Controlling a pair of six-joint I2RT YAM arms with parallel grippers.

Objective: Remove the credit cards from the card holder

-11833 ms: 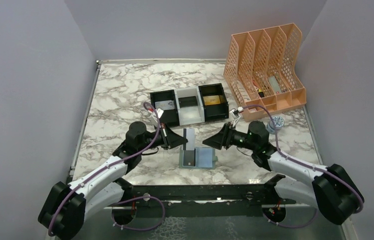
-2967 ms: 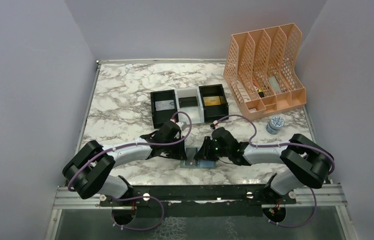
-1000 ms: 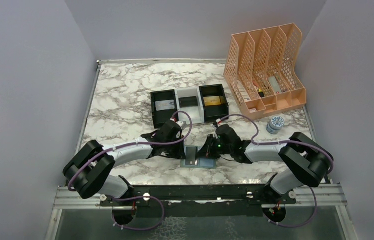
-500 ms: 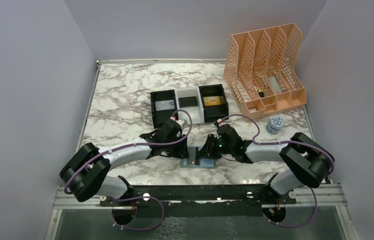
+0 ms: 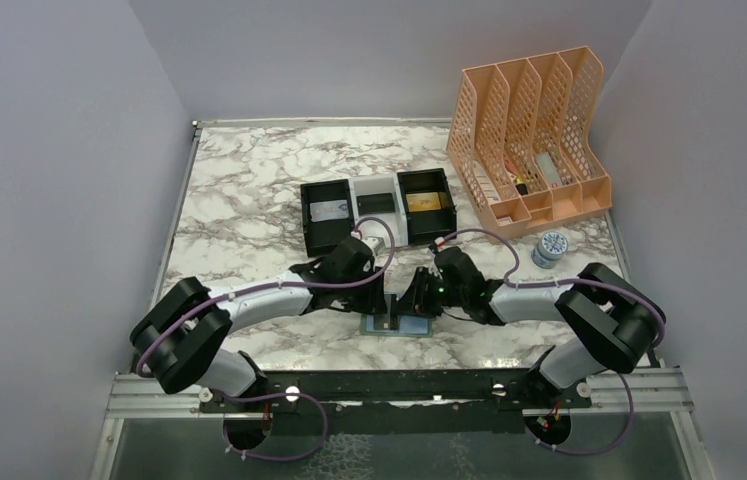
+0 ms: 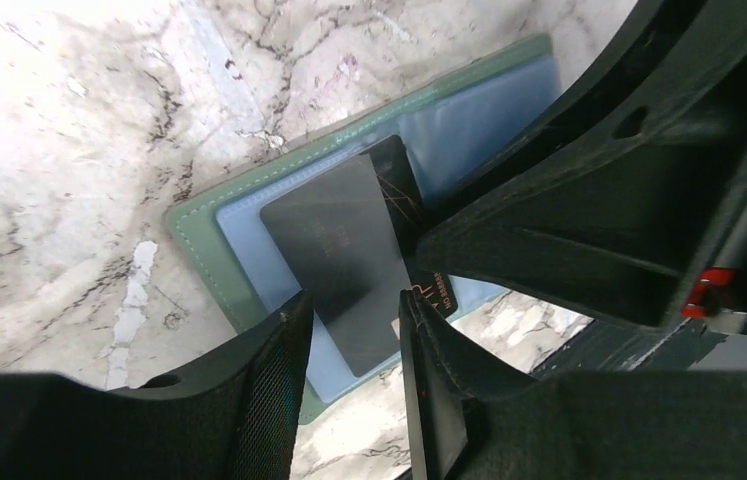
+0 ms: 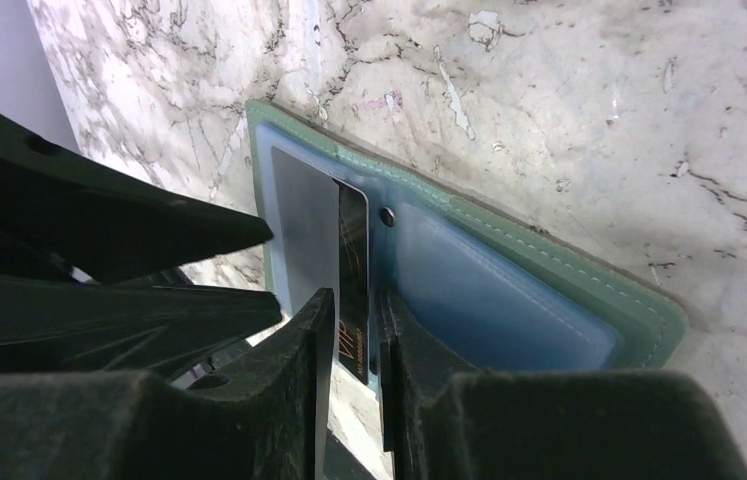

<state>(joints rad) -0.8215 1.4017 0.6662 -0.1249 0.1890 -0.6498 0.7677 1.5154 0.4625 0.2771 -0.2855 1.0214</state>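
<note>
Top external view: card holder open flat on marble table, near its front edge, between left gripper and right gripper.

Left wrist view: sage-green holder, pale blue inside facing up; black card lies aslant on its left half, part out of the pocket. Its bare edge with gold lettering shows outside the frosted pocket, which greys the rest. Left gripper stands with jaws parted, the card's near end in the gap; whether the pads touch it cannot be told. Right wrist view: right gripper stands with jaws narrowly parted over the black card, just beside the holder's fold. Further back on the table: three-compartment tray, orange file rack, small round tin.
</note>
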